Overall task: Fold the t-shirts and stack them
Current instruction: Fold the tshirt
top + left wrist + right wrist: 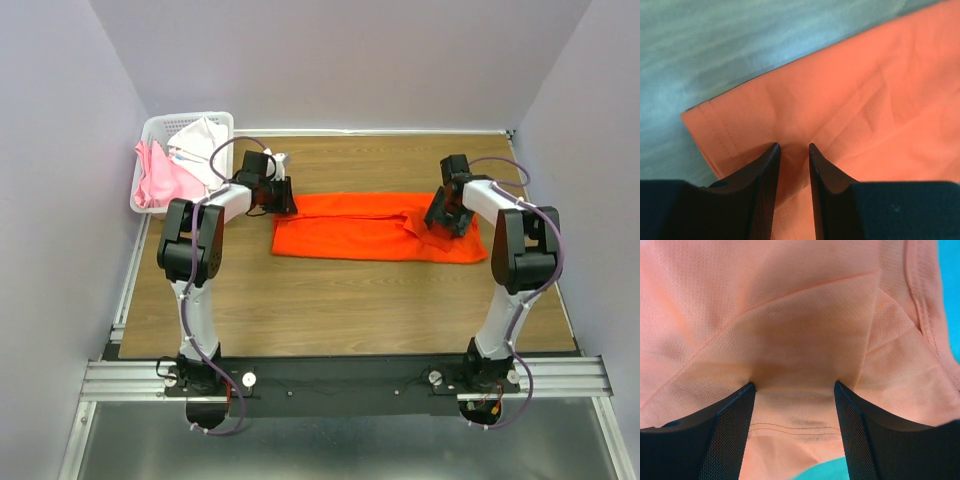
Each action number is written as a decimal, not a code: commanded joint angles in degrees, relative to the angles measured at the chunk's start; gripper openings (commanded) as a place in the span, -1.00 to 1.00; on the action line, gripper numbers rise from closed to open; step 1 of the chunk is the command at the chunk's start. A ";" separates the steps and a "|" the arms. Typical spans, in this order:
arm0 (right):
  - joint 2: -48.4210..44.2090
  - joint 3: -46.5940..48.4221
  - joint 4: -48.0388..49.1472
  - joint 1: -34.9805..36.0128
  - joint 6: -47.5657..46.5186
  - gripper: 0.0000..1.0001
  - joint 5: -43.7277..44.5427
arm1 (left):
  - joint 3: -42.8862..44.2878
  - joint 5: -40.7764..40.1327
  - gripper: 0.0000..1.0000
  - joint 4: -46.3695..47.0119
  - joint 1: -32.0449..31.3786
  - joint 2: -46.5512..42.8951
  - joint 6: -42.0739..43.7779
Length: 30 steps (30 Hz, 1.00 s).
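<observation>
1. The orange t-shirt (375, 228) lies flat on the table (350, 310) in the middle of the top view. It is already folded into a long band running left to right, and one more layer is lapped over near its right end.
2. The left gripper (793, 148) sits at the band's left end, close to the hemmed corner. Its jaws are drawn narrow, with a gap between them and the orange cloth lying loose beneath. A crease runs away from the tips toward the upper right of the wrist view, but the tips stand apart and do not pinch that end.
3. The right gripper (795, 385) is over the right end, above the lapped layer. Its jaws are spread wide and the tips touch the cloth without pinching it, so it reads as either releasing the cloth or straddling a fold.
4. The ends are probably taken one per arm so that the band can be folded across its length without twisting.
5. A pink t-shirt (160, 180) and a white t-shirt (200, 140) wait crumpled in the basket (150, 128) at the upper left. No stack exists yet, so most of the task remains.
</observation>
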 commanded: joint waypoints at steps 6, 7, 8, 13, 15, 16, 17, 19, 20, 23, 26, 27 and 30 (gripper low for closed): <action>18.44 21.58 0.83 -0.67 -1.69 0.44 -3.28 | -13.43 -0.58 -0.24 -4.24 -0.08 -7.23 2.69; 19.85 24.06 0.66 -0.67 -1.77 0.45 -5.55 | -14.41 -0.04 -0.24 -4.24 -0.08 -7.86 3.22; 22.04 26.09 0.57 -0.67 -1.95 0.46 -6.88 | -15.46 0.48 -0.24 -4.33 -0.08 -9.26 4.09; 25.75 37.00 0.57 -0.67 -2.21 0.49 -14.97 | -20.13 2.77 -0.24 -5.29 -0.08 -14.18 5.24; 25.49 38.58 0.66 -0.58 -2.56 0.50 -15.51 | -19.61 3.12 -0.24 -6.00 -0.08 -16.55 4.98; 24.79 39.46 0.66 -0.58 -2.83 0.50 -15.77 | -19.17 3.13 -0.24 -6.70 -0.08 -17.17 4.89; 24.26 39.64 0.66 -0.58 -3.35 0.50 -15.95 | -18.47 3.39 -0.24 -7.05 -0.08 -17.79 4.89; 22.94 39.47 0.66 -0.67 -3.62 0.51 -15.86 | -15.85 3.48 -0.24 -7.93 -0.08 -18.76 5.07; 21.37 39.21 0.66 -0.67 -3.53 0.51 -15.86 | -14.87 3.74 -0.24 -8.46 -0.16 -18.85 5.07; 18.03 36.49 0.66 -0.58 -2.92 0.51 -16.21 | -11.88 3.83 -0.25 -8.72 -0.16 -17.71 6.47; 15.91 32.10 0.74 -0.14 -2.30 0.51 -16.47 | -9.24 4.09 -0.27 -10.12 -0.25 -14.46 8.31; 14.95 30.26 0.83 -0.06 -2.22 0.51 -16.56 | -8.71 4.35 -0.28 -10.30 -0.34 -13.67 8.49; 13.80 27.70 0.83 0.12 -2.22 0.51 -16.12 | -9.23 5.23 -0.28 -9.26 -0.69 -13.31 7.88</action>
